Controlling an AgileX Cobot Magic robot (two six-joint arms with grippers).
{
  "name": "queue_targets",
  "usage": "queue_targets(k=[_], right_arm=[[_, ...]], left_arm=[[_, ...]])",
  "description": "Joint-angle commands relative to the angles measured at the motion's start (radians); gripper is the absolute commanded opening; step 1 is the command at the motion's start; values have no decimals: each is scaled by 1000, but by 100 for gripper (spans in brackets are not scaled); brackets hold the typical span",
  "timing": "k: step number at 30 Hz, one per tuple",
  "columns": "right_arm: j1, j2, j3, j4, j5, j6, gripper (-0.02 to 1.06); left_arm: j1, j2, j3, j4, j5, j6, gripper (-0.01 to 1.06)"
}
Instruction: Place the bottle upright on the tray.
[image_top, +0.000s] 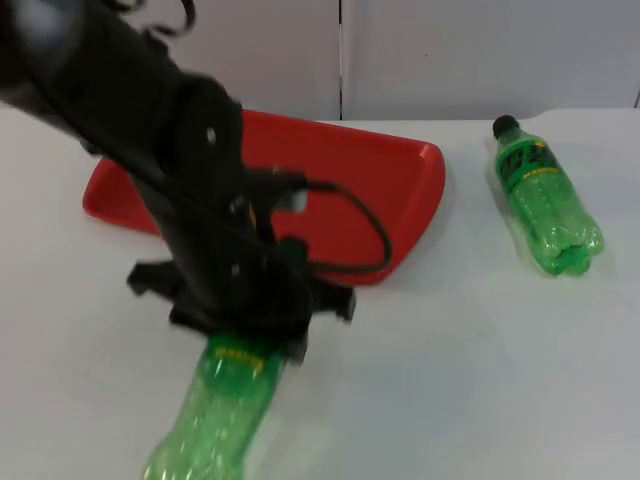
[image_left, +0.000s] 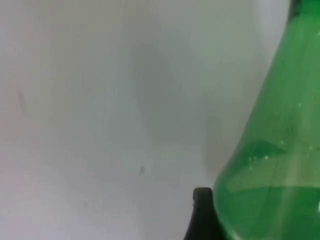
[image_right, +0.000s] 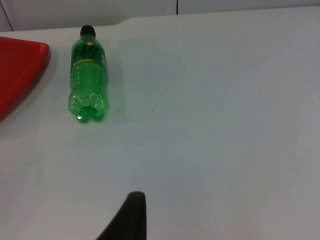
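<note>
A clear green plastic bottle (image_top: 215, 415) lies at the near left, its neck end under the left gripper (image_top: 245, 335); the fingers clamp it. Just beyond lies the glossy red tray (image_top: 400, 190). A second ribbed green bottle (image_top: 545, 195) lies far right on the white table (image_top: 450, 380).

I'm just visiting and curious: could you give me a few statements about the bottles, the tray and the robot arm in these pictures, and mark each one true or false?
1. Two green bottles are on the table. True: the near bottle and the far bottle.
2. The far bottle stands upright. False: it lies on its side, right of the red tray.
3. A bottle is on the tray. False: both are on the white table.
4. The left gripper is down at the near bottle. True.
5. The far bottle's cap is red. False: it is black.
</note>
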Motion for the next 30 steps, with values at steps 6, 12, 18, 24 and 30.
queue_targets(k=[6,12,18,24,30], right_arm=[[-6,-3,6,3,-5,-2,104],[-6,-3,6,3,-5,-2,104],[-6,-3,6,3,-5,-2,104],[-6,-3,6,3,-5,-2,104],[-6,-3,6,3,-5,-2,104]], left_arm=[[3,-253,-4,87,-173,18,0],[5,-462,-4,189,-315,18,0],[73,-612,-4,208,-452,18,0],[192,-675,-4,201,-518,18,0],[264,-677,-4,214,-516,20,0]])
